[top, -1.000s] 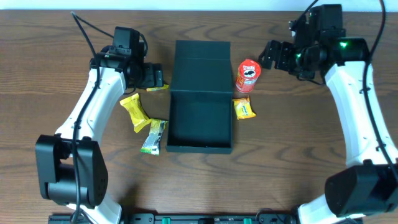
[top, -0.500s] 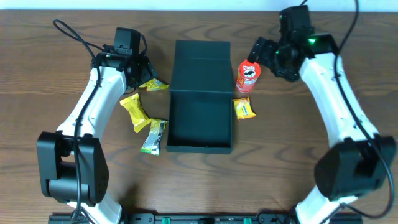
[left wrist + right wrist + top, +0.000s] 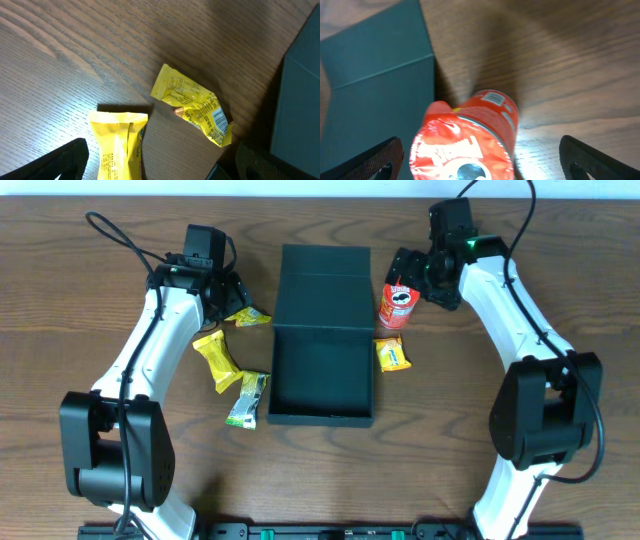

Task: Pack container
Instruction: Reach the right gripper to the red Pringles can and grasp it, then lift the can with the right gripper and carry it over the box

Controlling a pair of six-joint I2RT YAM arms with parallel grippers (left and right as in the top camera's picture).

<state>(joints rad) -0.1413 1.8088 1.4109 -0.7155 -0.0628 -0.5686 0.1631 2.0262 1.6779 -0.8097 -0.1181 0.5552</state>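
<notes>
The dark teal container (image 3: 321,417) lies open in the middle of the table, its flap lid (image 3: 325,280) laid flat behind it and nothing inside. My left gripper (image 3: 228,298) hovers open left of the lid. Below it lie a crumpled yellow packet (image 3: 194,109) and a second yellow packet (image 3: 119,146); its fingers (image 3: 59,161) hold nothing. My right gripper (image 3: 408,272) is open above the red chip can (image 3: 468,141), which stands right of the lid. Its fingers (image 3: 600,161) stand wide on either side of the can without touching it.
A small orange-yellow packet (image 3: 392,354) lies by the container's right wall, below the can (image 3: 398,302). A green and silver packet (image 3: 247,398) lies off the container's left front corner, below a yellow packet (image 3: 216,360). Both arms reach in from the front edge of the table.
The right arm has swung left and now hangs over the red can. The left gripper shifted back a little, uncovering the crumpled yellow packet. Both grippers stayed open.
</notes>
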